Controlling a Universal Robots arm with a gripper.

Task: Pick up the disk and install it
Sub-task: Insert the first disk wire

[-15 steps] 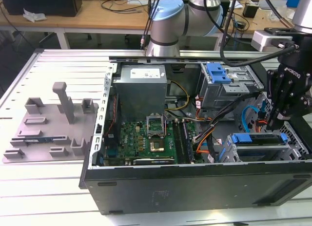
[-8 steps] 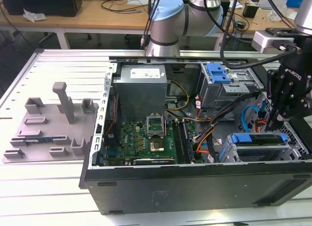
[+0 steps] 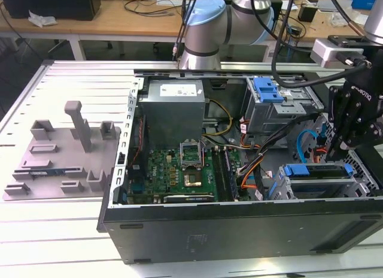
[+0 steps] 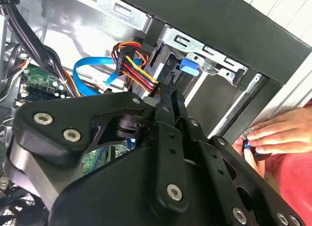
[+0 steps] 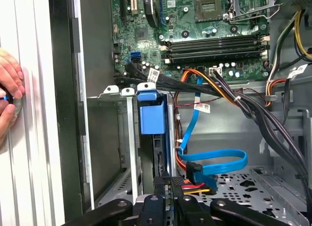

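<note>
— Is the gripper (image 5: 169,179) holding anything?
— No, its fingers are nearly closed, empty, near the disk (image 3: 323,170), which is sitting in the drive cage (image 3: 358,170) of the computer case (image 3: 239,230). A hand (image 5: 9,92) is lying half cut off beyond the case wall.

A hand (image 5: 9,77) half past the picture's edge, around a small object (image 5: 5,97), perhaps blue.

There's the silver-grey robot arm (image 3: 200,50), pale blue joint caps (image 3: 206,14); matte black hand (image 3: 337,151), silver screws (image 4: 72,135), thick black cable (image 3: 274,59) behind it.
</note>
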